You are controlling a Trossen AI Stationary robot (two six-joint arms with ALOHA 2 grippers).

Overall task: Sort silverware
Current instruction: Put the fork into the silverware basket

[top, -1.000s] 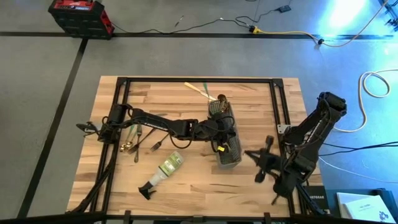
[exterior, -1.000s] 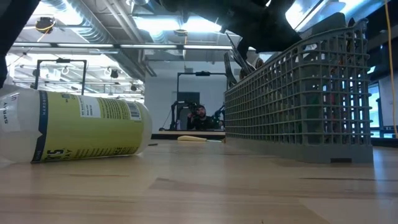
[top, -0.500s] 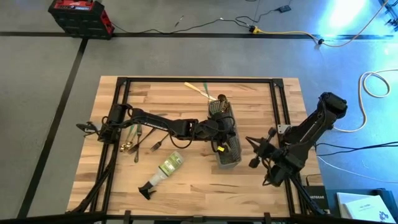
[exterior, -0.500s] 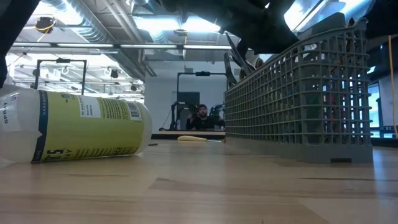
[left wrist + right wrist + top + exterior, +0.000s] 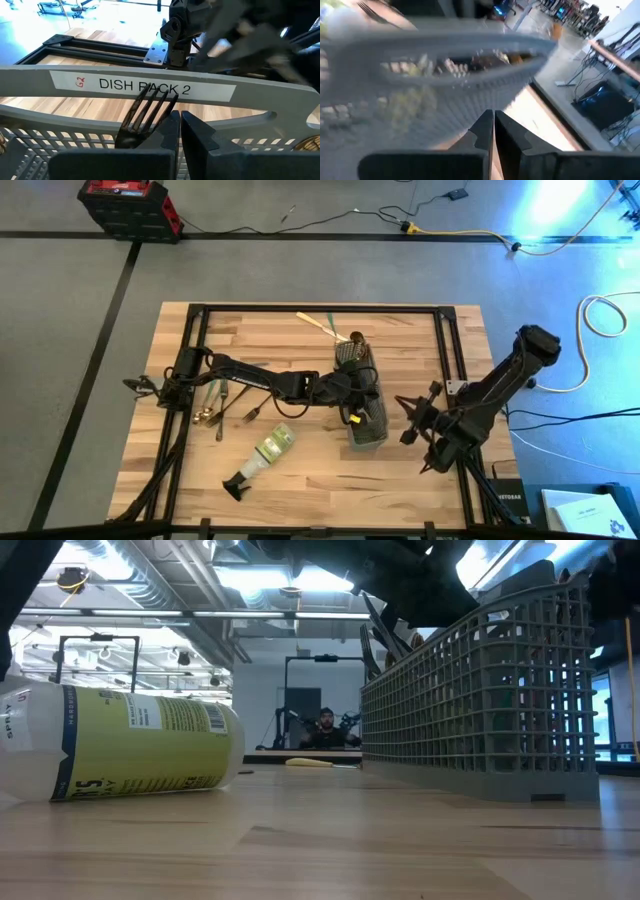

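High view, worktop [image 5: 300, 480]: wooden, dark-framed.
High view, caddy [image 5: 366, 402]: grey mesh, just right of centre.
High view, left end effector [image 5: 352, 395]: over the caddy, reaching in from 9 o'clock.
High view, right end effector [image 5: 412, 420]: at 3 o'clock of the caddy, apart from it.
High view, silverware [image 5: 222, 402]: loose pieces at 9 o'clock; more stand in the caddy's 12 o'clock end.
High view, spray bottle [image 5: 262, 456]: lying at 7 o'clock of the caddy.
Low view, bottle and caddy: bottle left, caddy right, a person far behind.
Left wrist view, left end effector [image 5: 179, 131]: pressed together, a dark fork [image 5: 145, 116] just beside it inside the caddy.
Right wrist view, right end effector [image 5: 493, 129]: pressed together, holding nothing, facing the blurred caddy.
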